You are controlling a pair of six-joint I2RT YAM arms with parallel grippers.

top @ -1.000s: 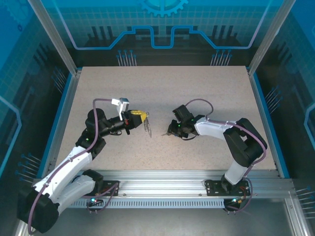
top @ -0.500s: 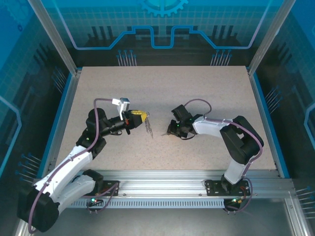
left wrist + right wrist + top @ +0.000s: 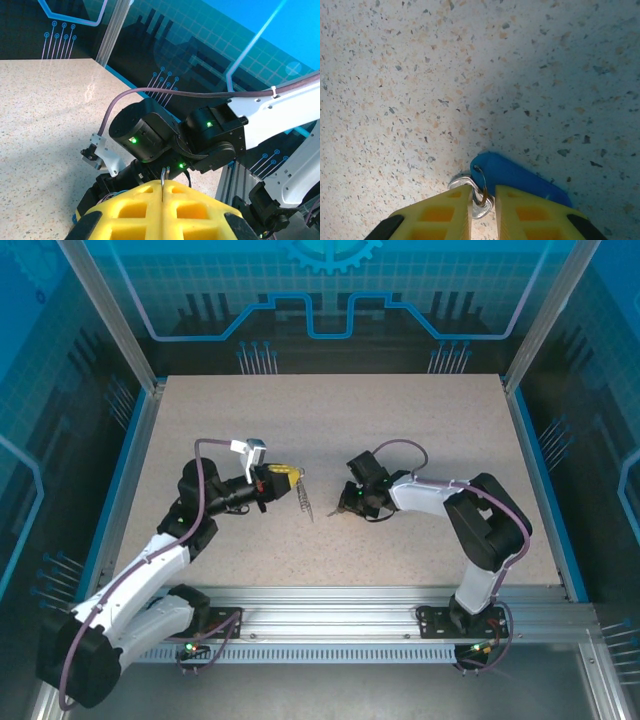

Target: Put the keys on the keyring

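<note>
The key [image 3: 520, 176] lies flat on the table, a bright blue head with a small wire ring and a silver metal part. My right gripper [image 3: 483, 197] points down at a slant over it. Its yellow fingers stand a narrow gap apart, with the ring and silver part in that gap. My left gripper [image 3: 294, 476] hovers left of centre, shut on the keyring [image 3: 306, 502], which dangles below it as a dark thin strand. In the left wrist view a thin metal loop of the keyring [image 3: 163, 176] sticks up from the seam of the left gripper [image 3: 163, 190]. The right gripper [image 3: 347, 508] sits just right of the dangling keyring.
The speckled table [image 3: 420, 420] has open room behind and to both sides of the arms. Blue-lit walls and metal posts [image 3: 110, 320] enclose it. A metal rail [image 3: 330, 600] runs along the near edge. The right arm's black wrist [image 3: 150, 135] looms close before the left gripper.
The right gripper's fingers have drawn closer together around the key and the arm has edged slightly left. The dangling keyring has swung a little to the right.
</note>
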